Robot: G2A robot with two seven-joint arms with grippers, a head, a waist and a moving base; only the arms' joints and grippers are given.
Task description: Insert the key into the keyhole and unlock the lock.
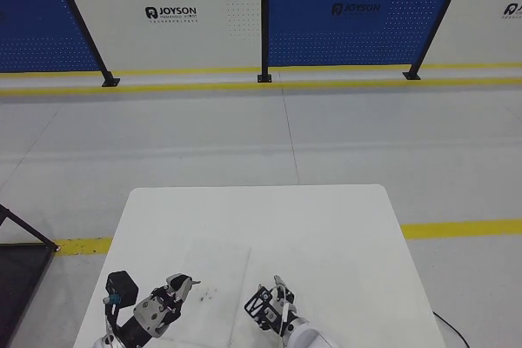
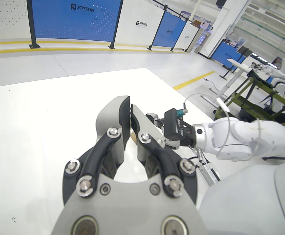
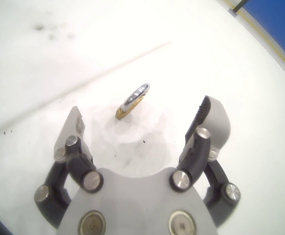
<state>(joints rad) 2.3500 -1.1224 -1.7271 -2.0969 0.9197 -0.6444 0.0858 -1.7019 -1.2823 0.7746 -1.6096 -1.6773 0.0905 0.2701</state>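
Padlock (image 3: 132,102) rests on the table (image 1: 331,226) close to the robot-side edge, just ahead of the right claw (image 3: 141,105), whose jaws are spread wide to straddle it. Left claw (image 2: 129,102) is pinched on a tan sliver, probably the key (image 2: 133,136), kept ready for insertion.

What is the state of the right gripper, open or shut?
Open. In the right wrist view the right gripper has its fingers wide apart; the padlock sits on the table between them, untouched.
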